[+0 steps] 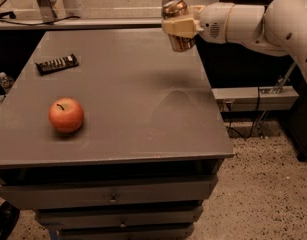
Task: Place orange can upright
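The orange can (177,41) is a shiny copper cylinder with a silver top, held nearly upright in the air above the far right part of the grey table (123,129). My gripper (179,27) reaches in from the right on a white arm (253,21) and is shut on the can around its middle. The can's base hangs clear of the tabletop.
A round orange-red apple (66,115) sits at the table's front left. A dark flat bar-shaped object (56,64) lies at the far left. Drawers (113,199) run below the tabletop. A shelf with cables (253,96) stands to the right on the speckled floor.
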Robot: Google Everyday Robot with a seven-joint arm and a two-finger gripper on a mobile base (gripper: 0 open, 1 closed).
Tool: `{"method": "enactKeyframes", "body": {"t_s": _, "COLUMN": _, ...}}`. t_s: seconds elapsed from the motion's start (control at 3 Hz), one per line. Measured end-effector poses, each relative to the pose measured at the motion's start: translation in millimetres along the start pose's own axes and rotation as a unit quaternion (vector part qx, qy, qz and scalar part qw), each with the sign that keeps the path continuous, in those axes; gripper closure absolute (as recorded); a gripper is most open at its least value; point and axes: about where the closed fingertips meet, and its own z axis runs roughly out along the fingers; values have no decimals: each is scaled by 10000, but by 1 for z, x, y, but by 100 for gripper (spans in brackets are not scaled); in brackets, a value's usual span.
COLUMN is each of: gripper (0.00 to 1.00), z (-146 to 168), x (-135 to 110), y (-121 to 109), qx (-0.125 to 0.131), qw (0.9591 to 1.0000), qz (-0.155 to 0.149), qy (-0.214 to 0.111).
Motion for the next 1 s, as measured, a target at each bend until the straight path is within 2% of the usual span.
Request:
{"method": "enactKeyframes", "body": {"t_s": 0.67, "gripper": 100, "z": -10, "x": 2, "y": 11, "qx": -384, "qw": 9972, "qz": -572, "qy": -276}}
{"method": "enactKeyframes", "body": {"t_s": 1.0, "gripper": 100, "z": -19, "x": 16, "y": 11, "qx": -442, "qw": 9960, "qz": -480, "qy": -603}}
